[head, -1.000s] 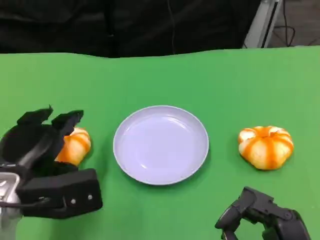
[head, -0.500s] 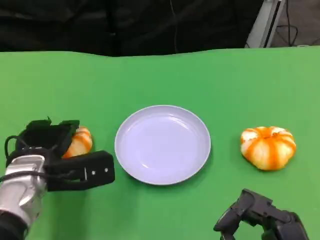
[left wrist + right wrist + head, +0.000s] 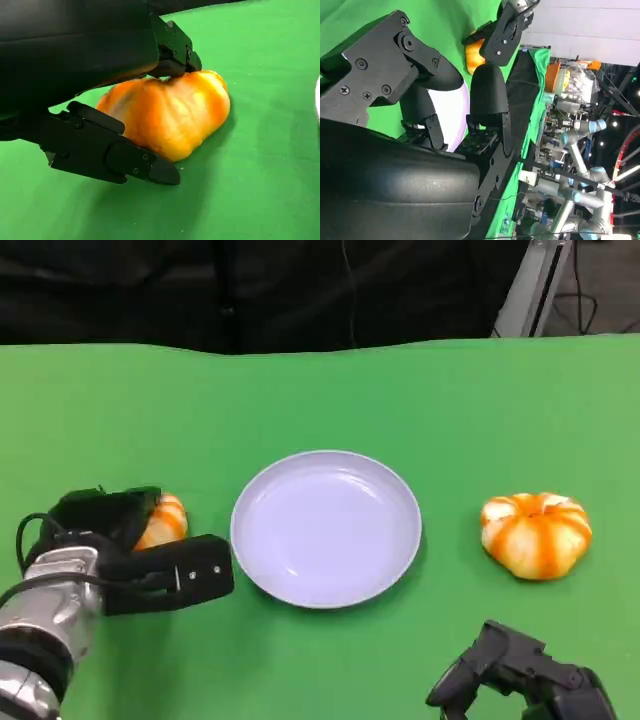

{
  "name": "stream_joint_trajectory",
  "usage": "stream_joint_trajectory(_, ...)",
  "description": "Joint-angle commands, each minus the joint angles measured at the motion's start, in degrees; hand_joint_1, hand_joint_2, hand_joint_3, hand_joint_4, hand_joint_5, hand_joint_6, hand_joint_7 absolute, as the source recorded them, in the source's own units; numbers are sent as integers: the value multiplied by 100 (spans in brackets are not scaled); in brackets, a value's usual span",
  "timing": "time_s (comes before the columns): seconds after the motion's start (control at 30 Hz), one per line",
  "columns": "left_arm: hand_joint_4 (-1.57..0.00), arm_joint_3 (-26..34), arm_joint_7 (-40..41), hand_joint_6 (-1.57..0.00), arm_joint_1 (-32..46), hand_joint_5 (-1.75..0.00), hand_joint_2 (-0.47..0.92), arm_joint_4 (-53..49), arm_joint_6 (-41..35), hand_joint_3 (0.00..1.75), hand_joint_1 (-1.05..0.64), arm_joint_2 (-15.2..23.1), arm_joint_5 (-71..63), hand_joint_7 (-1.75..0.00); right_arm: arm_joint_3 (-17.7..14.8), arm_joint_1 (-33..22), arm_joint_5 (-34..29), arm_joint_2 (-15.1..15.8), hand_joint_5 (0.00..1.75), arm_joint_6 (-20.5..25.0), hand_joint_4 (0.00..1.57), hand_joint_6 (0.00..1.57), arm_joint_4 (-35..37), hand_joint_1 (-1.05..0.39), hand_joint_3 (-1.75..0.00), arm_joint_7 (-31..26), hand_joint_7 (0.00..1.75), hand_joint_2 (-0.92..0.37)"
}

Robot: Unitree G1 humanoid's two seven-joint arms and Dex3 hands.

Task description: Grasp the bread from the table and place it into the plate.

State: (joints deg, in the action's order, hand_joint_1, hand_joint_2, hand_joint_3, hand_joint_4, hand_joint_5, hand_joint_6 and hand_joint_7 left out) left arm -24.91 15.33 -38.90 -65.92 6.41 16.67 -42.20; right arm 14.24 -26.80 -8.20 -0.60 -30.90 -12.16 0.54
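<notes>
A white plate (image 3: 326,528) sits mid-table. To its left lies an orange-striped bread roll (image 3: 164,521), half covered by my left hand (image 3: 112,538). In the left wrist view the fingers (image 3: 176,50) press on top of the roll (image 3: 172,117) and the thumb (image 3: 112,152) lies against its near side; the roll still rests on the cloth. A second roll (image 3: 536,534) lies right of the plate. My right hand (image 3: 520,682) rests low at the front right, fingers apart, nothing in it. In the right wrist view the plate (image 3: 459,111) shows beyond that hand's fingers (image 3: 487,95).
Green cloth (image 3: 330,400) covers the table up to a black backdrop at the far edge. A metal stand leg (image 3: 525,285) rises at the back right. In the right wrist view, other robot arms (image 3: 580,150) and clutter stand beyond the table.
My left hand has come down over the left roll and settled around it, the forearm swinging into view. The right hand, plate and right roll have stayed put.
</notes>
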Motion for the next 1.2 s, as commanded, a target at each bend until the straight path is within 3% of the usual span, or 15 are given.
stream_joint_trajectory(0.03,-83,82,1007,-62,168,-171,92,115,748,15,-19,157,159,-168,-62,-5,111,33,162,62,67,76,-64,-8,-124,-11,134,-38)
stream_joint_trajectory(0.47,-86,17,1273,-60,155,-175,90,97,980,21,-16,209,235,-175,-67,12,119,36,163,54,67,75,-47,-8,-125,-11,135,-37)
stream_joint_trajectory(0.5,-86,90,1566,-60,254,-175,90,635,1040,22,-16,324,170,-175,-80,45,133,46,163,27,67,75,3,-8,-125,-2,135,-37)
stream_joint_trajectory(0.53,-87,135,1842,-63,338,-175,80,1181,1053,42,-16,433,62,-175,-90,70,134,50,163,21,68,75,36,-7,-126,0,135,-37)
stream_joint_trajectory(0.57,-87,165,2029,-65,412,-175,59,1609,1040,83,-15,514,-22,-175,-98,88,134,52,163,16,68,76,61,-7,-126,2,136,-36)
stream_joint_trajectory(0.63,-87,211,2141,-65,518,-175,45,2119,961,109,-16,570,-104,-175,-108,112,134,51,163,-19,69,76,101,-7,-127,0,136,-36)
stream_joint_trajectory(0.87,-90,284,2156,-69,727,-175,38,2985,728,117,-18,522,-262,-175,-106,119,97,43,162,-42,70,76,113,-7,-129,-20,136,-35)
stream_joint_trajectory(1.13,-91,320,2079,-70,802,-175,35,3174,639,121,-19,511,-284,-175,-104,116,98,40,162,-36,70,76,110,-8,-130,-18,136,-34)
stream_joint_trajectory(1.2,-93,195,1832,-71,788,-175,34,3466,973,127,-17,176,-43,-175,-120,135,115,68,162,-72,69,76,146,-8,-130,3,136,-35)
